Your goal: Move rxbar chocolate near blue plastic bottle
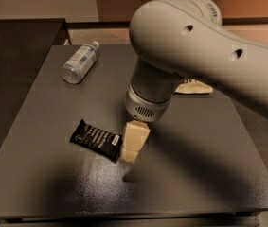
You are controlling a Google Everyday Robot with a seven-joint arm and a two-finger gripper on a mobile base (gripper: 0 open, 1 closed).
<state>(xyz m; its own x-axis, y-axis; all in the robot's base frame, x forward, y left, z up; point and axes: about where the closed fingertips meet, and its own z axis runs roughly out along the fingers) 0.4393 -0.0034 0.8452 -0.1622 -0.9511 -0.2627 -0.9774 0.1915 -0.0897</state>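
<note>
The camera view shows a dark table (pixel 204 174) with the bar (pixel 96 139) lying flat near its middle, slightly left. The gripper (pixel 130 157) points down just right of the bar's right end, close to the tabletop; the gripper is open, but contact with the bar cannot be told. The bottle (pixel 80 62) lies on its side at the far left, well apart from the bar. A chip bag (pixel 194 86) peeks out behind the large pale arm (pixel 195 46) at the far right.
</note>
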